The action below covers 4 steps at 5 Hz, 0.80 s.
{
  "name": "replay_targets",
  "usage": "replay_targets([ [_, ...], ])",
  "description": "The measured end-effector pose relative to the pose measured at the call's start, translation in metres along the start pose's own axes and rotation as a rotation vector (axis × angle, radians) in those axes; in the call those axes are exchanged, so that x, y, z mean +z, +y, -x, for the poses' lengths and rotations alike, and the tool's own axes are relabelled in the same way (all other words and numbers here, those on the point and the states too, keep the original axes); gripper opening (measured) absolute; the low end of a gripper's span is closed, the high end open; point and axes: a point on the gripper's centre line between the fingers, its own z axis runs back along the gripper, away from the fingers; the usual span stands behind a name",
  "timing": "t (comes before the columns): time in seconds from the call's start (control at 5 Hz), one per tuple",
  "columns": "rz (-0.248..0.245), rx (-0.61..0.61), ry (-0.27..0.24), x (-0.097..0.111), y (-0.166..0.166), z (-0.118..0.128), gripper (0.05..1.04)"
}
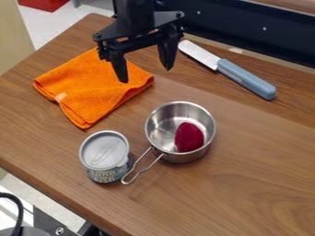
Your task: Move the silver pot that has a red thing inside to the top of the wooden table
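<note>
While the gripper [146,75] hangs by the far right part of the orange cloth [102,87], its jaws stand well apart with nothing between them. From where I'm standing, the silver pot [184,157] sits upright around the middle of the wooden table [252,179], nearer than the gripper and a little to its right. The red thing [189,137] lies inside, toward the near right of the bowl.

I'd guess the pot is light, thin metal, stiff enough that a firm pinch won't bend it. It looks polished, so it may well slip or swivel under a careless grip. The far rim seems the best hold to me: one finger inside the wall, one outside, straight down and clear of the red thing. That wire handle [151,164] points near and left, and it's a poor choice; it is narrow, and lifting there would leave the bowl hanging heavy at one end. A tilt could send the red thing rolling against the wall and shift the balance. I can't quite tell from here whether the handle touches the can [104,154] or only passes beside it, so I'd lift the pot level before taking it away toward the far edge. Over there the knife [246,79] lies to the right, and the pot shouldn't come down on its blade.
</note>
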Motion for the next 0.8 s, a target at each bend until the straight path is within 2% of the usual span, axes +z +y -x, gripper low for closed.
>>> replay_targets([
  [0.2, -0.019, -0.009, 0.018, -0.007, 0.003, 0.003, 0.995],
  [0.4, -0.038, -0.132, 0.048, -0.022, 0.008, 0.007, 0.995],
  [0.6, -0.016, -0.208, 0.069, -0.039, 0.009, 0.006, 0.995],
  [0.8, 0.007, -0.298, 0.059, -0.057, 0.012, 0.003, 0.995],
])
